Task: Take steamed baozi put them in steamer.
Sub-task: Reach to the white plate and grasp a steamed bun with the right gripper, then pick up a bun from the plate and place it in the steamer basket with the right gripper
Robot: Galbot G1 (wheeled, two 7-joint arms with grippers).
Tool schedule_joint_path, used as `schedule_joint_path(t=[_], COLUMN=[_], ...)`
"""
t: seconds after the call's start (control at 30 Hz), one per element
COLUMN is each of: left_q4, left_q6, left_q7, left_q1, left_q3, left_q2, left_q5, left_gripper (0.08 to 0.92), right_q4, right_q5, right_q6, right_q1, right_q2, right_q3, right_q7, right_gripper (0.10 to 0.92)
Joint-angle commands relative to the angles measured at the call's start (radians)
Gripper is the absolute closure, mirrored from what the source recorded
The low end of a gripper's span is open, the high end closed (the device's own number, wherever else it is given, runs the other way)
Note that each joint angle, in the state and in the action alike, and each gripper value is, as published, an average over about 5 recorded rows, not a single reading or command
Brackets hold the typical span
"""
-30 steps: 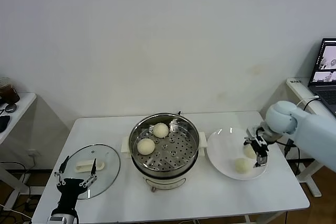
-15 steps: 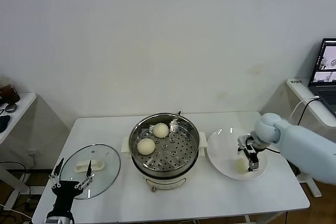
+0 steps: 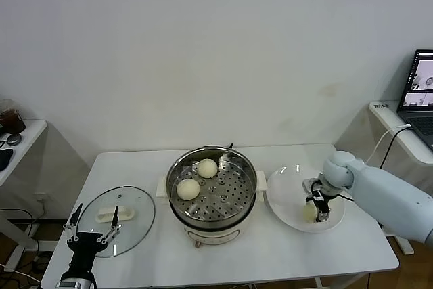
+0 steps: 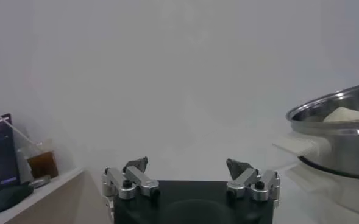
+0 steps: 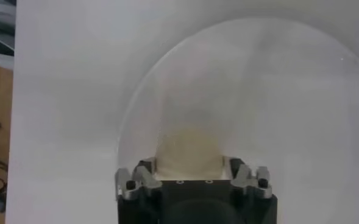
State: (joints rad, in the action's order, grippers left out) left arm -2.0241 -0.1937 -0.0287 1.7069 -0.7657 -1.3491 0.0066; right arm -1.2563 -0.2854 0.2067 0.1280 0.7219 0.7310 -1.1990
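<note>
The steamer is shiny silver steel, its tray dotted with a regular grid of small dark holes, and it sits on a white base. Inside it lie two cream-white steamed baozi. To its right, a plain white plate holds another cream-white bun. To its left lies a clear glass lid with a cream handle. The tabletop is white.
</note>
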Motion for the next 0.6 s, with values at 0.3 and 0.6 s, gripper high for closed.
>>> schedule_joint_path(t=[0.3, 0.6], left_q4=[-0.013, -0.015], left_q6=[0.002, 0.003], left_q7=[0.001, 0.002], left_q1=[-0.001, -0.013], left_q3=[0.002, 0.016], left_q2=[0.001, 0.009], left_q5=[-0.001, -0.006], left_gripper=[0.177, 0.177], right_q4=[-0.041, -0.072], right_q5=[0.072, 0.318], right_q6=[-0.023, -0.107], right_q1=[-0.161, -0.53], right_q2=[-0.055, -0.02], right_q3=[0.045, 0.13], right_q7=[-0.053, -0.151], right_gripper=[0.591, 0.582])
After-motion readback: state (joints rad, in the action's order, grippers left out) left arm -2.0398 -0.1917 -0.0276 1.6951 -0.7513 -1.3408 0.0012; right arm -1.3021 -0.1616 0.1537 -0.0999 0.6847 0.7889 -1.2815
